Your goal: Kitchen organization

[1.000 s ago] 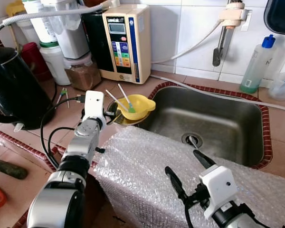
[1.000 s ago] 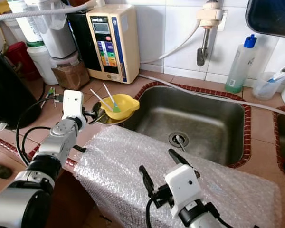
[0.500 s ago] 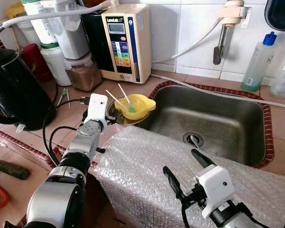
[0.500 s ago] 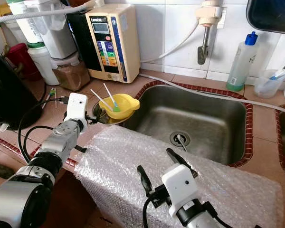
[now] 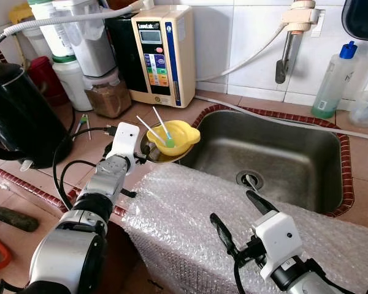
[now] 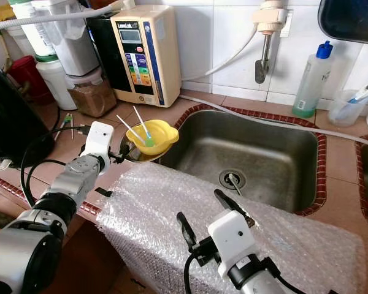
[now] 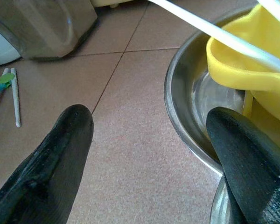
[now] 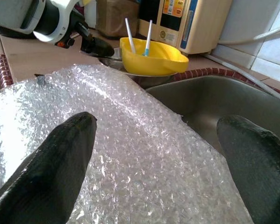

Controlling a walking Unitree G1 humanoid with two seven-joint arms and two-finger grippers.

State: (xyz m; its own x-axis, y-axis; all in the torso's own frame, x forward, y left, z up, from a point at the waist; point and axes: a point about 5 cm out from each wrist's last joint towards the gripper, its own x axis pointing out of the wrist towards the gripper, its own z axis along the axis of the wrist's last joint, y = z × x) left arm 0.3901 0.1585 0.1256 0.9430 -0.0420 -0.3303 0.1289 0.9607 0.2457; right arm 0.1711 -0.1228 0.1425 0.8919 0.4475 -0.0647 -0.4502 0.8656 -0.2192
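A yellow bowl (image 5: 176, 136) holding two white sticks (image 5: 161, 124), one green-tipped, rests in a steel bowl (image 5: 161, 157) on the tiled counter by the sink's left corner. My left gripper (image 5: 141, 154) is open at the steel bowl's near-left side. In the left wrist view its fingers straddle the steel rim (image 7: 177, 116), one fingertip (image 7: 74, 126) over the tiles and the other over the bowl. My right gripper (image 5: 240, 219) hovers open over a sheet of bubble wrap (image 5: 184, 208) lying across the counter's front edge, nothing between its fingers (image 8: 70, 140).
The steel sink (image 5: 276, 156) lies right of the bowls, with a tap (image 5: 288, 37) on the wall. A black kettle (image 5: 15, 116), a water machine (image 5: 162, 52), a brown jar (image 5: 107, 95) and filter canisters crowd the back left. A green bottle (image 5: 333, 79) stands back right.
My left gripper has crept a little to the right, closer in on the steel bowl's rim. The right gripper has barely shifted above the bubble wrap.
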